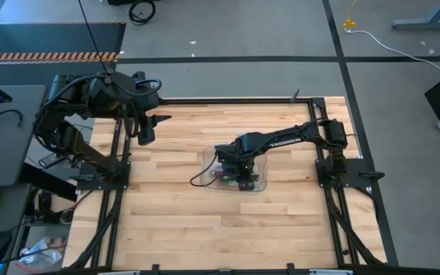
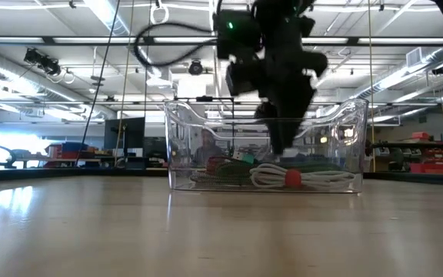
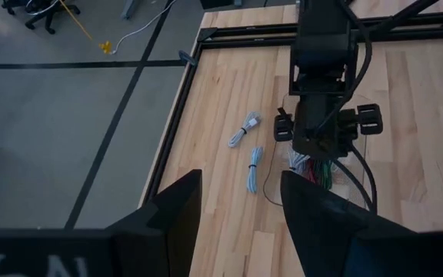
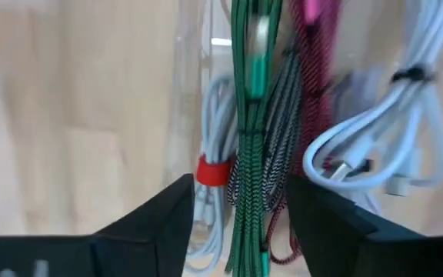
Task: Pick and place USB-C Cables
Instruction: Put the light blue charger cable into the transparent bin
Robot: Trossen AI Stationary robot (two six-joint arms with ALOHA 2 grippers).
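Observation:
A clear plastic tray (image 1: 218,162) stands mid-table and holds several bundled cables. In the right wrist view I see a green braided cable (image 4: 246,115), a black-and-white one (image 4: 280,138), a dark red one (image 4: 315,92), a white one with a red tie (image 4: 214,171) and a pale coil (image 4: 391,131). My right gripper (image 4: 237,223) is open and reaches down into the tray (image 2: 183,146), its fingers just above the green cable. Two more pale cables (image 3: 243,129) (image 3: 254,168) lie on the table beyond the tray. My left gripper (image 3: 241,223) is open and waits high at the far left (image 1: 145,126).
A thin dark cord (image 1: 198,181) loops from my right arm in the air above the tray's left side. The black frame rail (image 1: 228,99) runs along the table's far edge. Bare wood lies on the near half of the table (image 1: 228,229).

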